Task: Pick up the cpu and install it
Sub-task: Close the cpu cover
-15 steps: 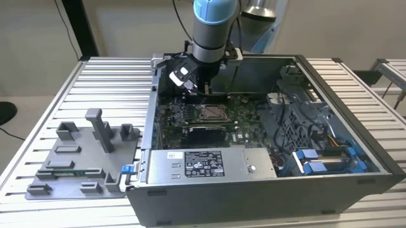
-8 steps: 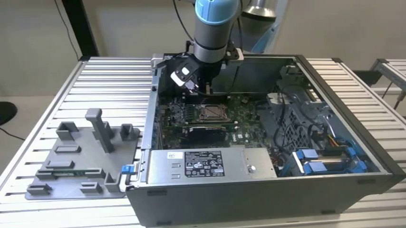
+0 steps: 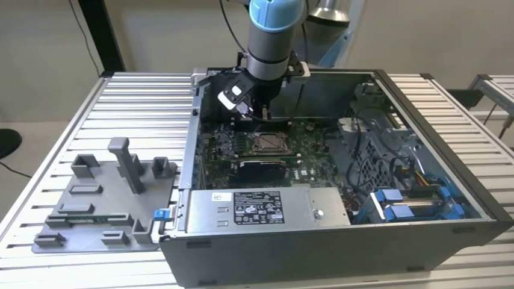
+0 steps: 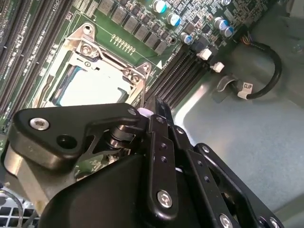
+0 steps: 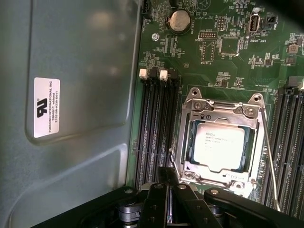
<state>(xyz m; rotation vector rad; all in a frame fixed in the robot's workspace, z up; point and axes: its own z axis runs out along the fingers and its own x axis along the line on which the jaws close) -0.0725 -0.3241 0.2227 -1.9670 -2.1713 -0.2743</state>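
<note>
The one cpu (image 5: pixel 219 146) lies flat in its socket on the green board, silver top upward, and a metal frame (image 5: pixel 223 105) goes around its edges. On both sides of the socket run long black memory slots (image 5: pixel 154 137). One round battery (image 5: pixel 180 20) sits on the board farther away.

The one tool (image 5: pixel 170 178) hangs above the board just beside the socket, apart from the cpu. Its fingers (image 5: pixel 159 190) are close together and have hold of nothing.

The board sits inside one open computer case (image 3: pixel 449 180), together with one silver labelled box (image 3: pixel 257 208) at the near wall. The space above the socket is open. Beside the case, on the ribbed desk (image 3: pixel 136 102), lies one grey tray (image 3: pixel 80 235).
</note>
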